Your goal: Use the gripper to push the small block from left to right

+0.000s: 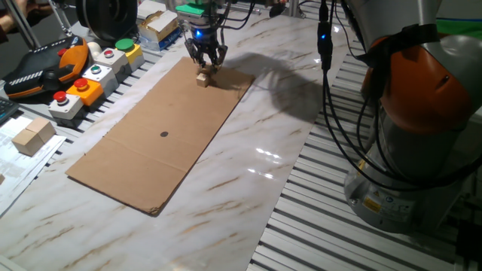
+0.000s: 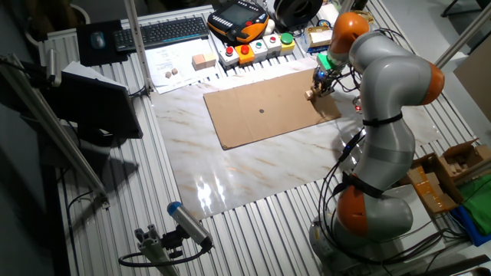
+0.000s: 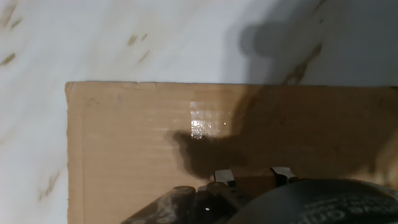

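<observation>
The small block [image 1: 202,77] is a light wooden cube on the far end of the cardboard sheet [image 1: 162,135]. It also shows in the other fixed view [image 2: 311,95]. My gripper [image 1: 207,68], a black claw with a blue light above it, stands right over and just behind the block, with its fingers reaching down to it. In the hand view two pale fingertips [image 3: 224,177] show at the bottom edge with a brownish patch between them. I cannot tell whether that patch is the block. The gripper also shows in the other fixed view [image 2: 320,83].
A marble-patterned tabletop [image 1: 248,173] lies under the cardboard. Button boxes [image 1: 90,79] and a teach pendant [image 1: 41,68] line the left edge, with a larger wooden block [image 1: 32,135] on papers. The robot base [image 1: 422,128] and its cables stand at the right. The cardboard's far edge is close behind the gripper.
</observation>
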`<state>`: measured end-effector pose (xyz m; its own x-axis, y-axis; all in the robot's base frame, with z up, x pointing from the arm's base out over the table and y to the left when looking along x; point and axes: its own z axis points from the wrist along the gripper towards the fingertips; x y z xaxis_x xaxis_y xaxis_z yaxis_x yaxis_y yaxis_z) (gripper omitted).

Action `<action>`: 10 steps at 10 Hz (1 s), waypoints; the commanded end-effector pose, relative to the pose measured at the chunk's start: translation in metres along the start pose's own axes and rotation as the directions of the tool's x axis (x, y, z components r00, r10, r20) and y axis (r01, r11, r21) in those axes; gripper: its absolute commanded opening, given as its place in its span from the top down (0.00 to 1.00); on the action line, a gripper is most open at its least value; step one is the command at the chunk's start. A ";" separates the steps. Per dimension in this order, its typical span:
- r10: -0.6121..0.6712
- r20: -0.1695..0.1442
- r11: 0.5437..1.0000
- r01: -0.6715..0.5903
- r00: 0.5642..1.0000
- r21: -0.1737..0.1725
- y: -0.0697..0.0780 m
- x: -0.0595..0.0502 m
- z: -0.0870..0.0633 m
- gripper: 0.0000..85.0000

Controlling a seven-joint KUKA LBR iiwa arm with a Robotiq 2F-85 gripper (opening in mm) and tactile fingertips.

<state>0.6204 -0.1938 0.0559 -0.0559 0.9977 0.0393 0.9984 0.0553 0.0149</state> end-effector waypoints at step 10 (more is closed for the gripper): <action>0.011 -0.001 1.000 -0.011 1.000 0.000 0.004 0.020 0.001 0.99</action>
<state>0.6230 -0.1726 0.0556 -0.0450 0.9982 0.0408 0.9989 0.0444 0.0143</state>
